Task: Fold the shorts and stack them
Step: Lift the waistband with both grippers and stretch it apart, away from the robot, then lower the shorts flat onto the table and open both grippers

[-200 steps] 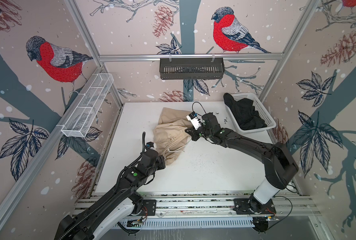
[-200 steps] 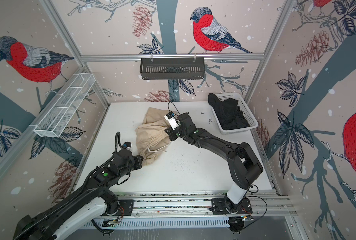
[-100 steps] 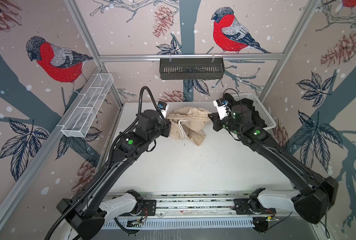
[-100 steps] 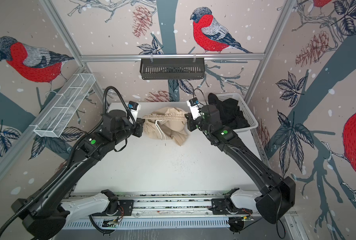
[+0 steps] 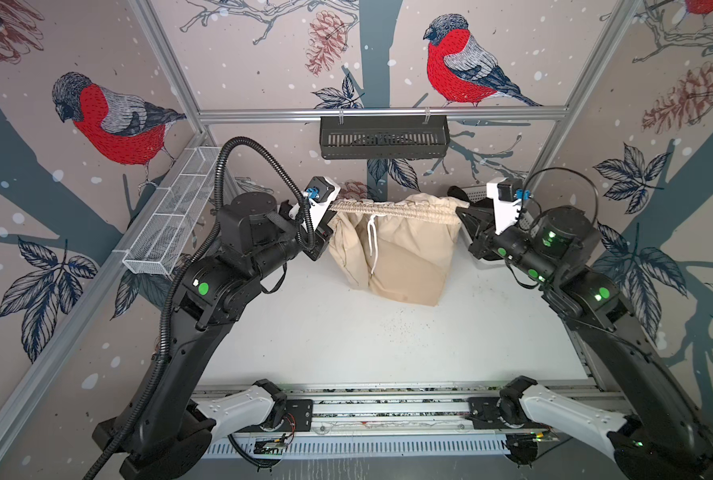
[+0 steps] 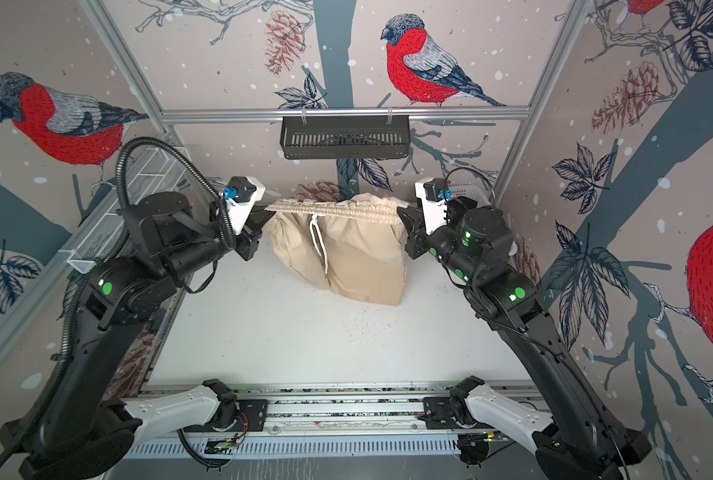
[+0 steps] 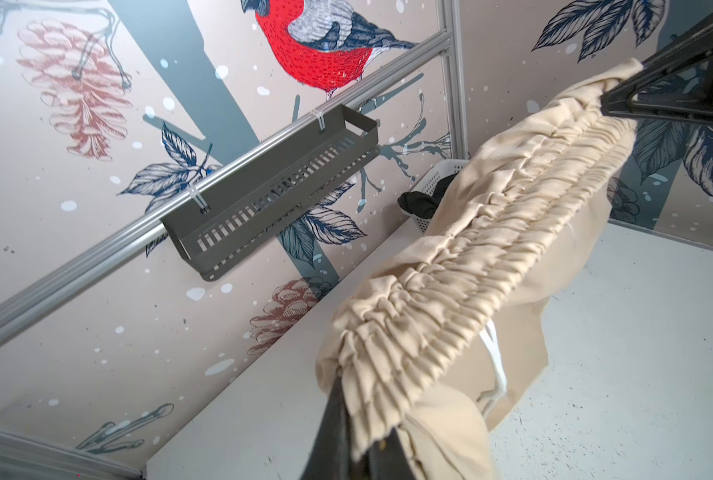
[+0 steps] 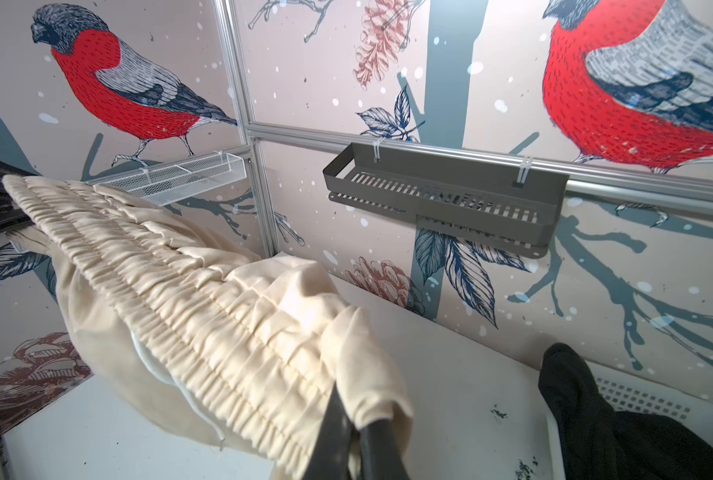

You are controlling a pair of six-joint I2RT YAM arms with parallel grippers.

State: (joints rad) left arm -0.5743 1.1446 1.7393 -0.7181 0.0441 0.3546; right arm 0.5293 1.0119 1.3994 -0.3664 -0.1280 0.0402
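Over the table (image 5: 346, 345) at 12 o'clock, the beige shorts (image 5: 404, 257) hang in the air; a second ago they lay in a heap. The waistband is now taut, no longer sagging, and the legs hang down. Left gripper (image 5: 333, 206) at its 9 o'clock end and right gripper (image 5: 462, 211) at its 3 o'clock end, both pinched tight on the waistband. Black shorts (image 8: 587, 415) unmoved in the white basket (image 8: 637, 401), 2 o'clock. Drawstring (image 5: 372, 245) dangles in front.

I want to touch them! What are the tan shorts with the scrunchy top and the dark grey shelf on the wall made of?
The tan drawstring shorts look like soft matte cloth: they hang in folds and the waistband is gathered. The dark grey slotted shelf looks like thin painted metal, possibly plastic: stiff flat walls, punched slots.
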